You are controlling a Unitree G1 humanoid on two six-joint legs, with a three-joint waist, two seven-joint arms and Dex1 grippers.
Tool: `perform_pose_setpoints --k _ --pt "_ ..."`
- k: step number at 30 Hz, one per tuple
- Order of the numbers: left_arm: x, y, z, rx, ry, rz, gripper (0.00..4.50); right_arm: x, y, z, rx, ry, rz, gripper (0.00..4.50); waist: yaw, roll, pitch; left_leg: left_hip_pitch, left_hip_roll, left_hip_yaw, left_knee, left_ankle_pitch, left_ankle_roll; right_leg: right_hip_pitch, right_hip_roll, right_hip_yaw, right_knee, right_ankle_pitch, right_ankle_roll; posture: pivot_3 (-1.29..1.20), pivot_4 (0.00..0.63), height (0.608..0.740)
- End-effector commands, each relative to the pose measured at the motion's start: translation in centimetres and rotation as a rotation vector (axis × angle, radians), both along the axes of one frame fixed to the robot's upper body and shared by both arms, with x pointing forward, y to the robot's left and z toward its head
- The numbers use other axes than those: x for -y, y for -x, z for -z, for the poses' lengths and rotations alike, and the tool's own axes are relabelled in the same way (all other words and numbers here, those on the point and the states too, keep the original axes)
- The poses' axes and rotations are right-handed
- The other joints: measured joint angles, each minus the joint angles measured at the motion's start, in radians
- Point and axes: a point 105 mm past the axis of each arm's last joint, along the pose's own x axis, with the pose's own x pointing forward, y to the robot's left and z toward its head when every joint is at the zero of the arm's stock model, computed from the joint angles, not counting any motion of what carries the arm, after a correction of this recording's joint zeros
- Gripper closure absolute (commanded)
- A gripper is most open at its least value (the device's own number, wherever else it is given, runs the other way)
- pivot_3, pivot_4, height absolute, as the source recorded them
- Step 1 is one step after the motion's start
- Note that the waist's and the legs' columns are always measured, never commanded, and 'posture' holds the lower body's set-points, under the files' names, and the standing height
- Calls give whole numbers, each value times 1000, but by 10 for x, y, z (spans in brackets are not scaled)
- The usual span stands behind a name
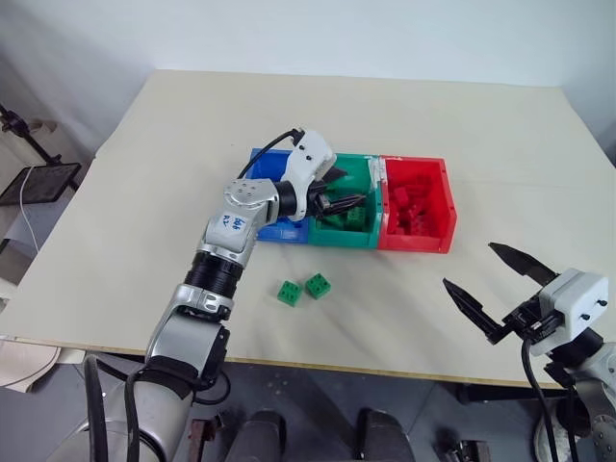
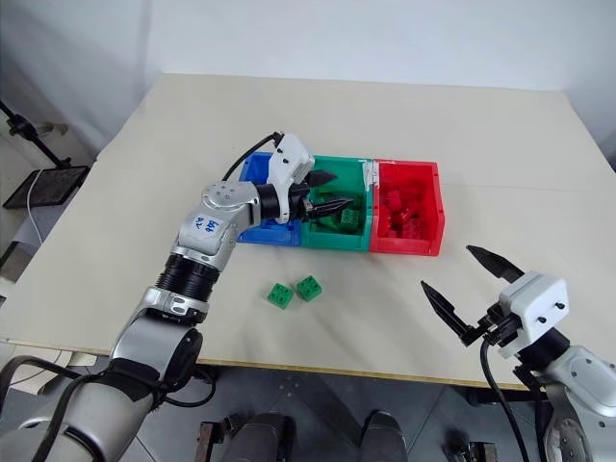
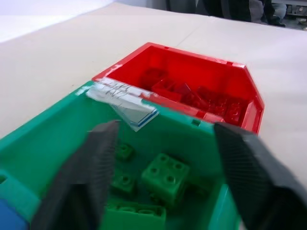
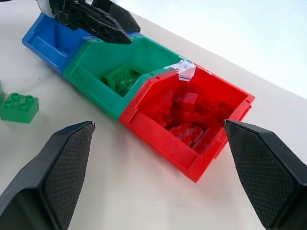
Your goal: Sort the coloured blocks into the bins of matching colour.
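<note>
Left pincer [image 2: 325, 192] hung spread and empty over the green bin [image 2: 339, 237]. Right pincer [image 2: 464, 289] spread, near the worktop's [image 2: 433, 125] front edge. Two green blocks [image 2: 295, 292] lay near that edge; best lift clear of the rim before descending.

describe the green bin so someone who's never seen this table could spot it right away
On the pale table stands a row of three joined open tubs. The green bin is the middle one, between the blue bin and the red bin. It alone holds green bricks, and the left gripper hovers over it.
</note>
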Motion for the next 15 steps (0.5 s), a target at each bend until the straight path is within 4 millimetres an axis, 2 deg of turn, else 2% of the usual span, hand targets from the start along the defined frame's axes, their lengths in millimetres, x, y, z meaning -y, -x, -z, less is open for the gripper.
perform_pose_setpoints --k 1,8,13,15 --pt "-41 4 -13 99 9 -35 280 -14 -4 -9 15 21 -90 0 -14 1 -1 1 1 0 -1 0 0 0 0 0 1 0 0 0 150 740" --pt "-135 69 20 73 -115 74 280 -31 -16 2 -53 105 -263 0 -24 1 -1 0 2 1 -1 0 -1 -3 1 0 3 0 -1 0 150 740" --pt "-197 87 38 22 -157 -92 133 -41 -27 4 -70 102 -352 0 -13 1 0 1 3 1 1 0 -1 -1 1 0 2 0 -1 0 150 740" --pt "-213 97 50 -8 -219 -120 133 -46 -29 8 -90 127 -402 0 -18 1 0 1 3 1 1 -1 -1 -1 2 0 2 0 -1 0 150 740"
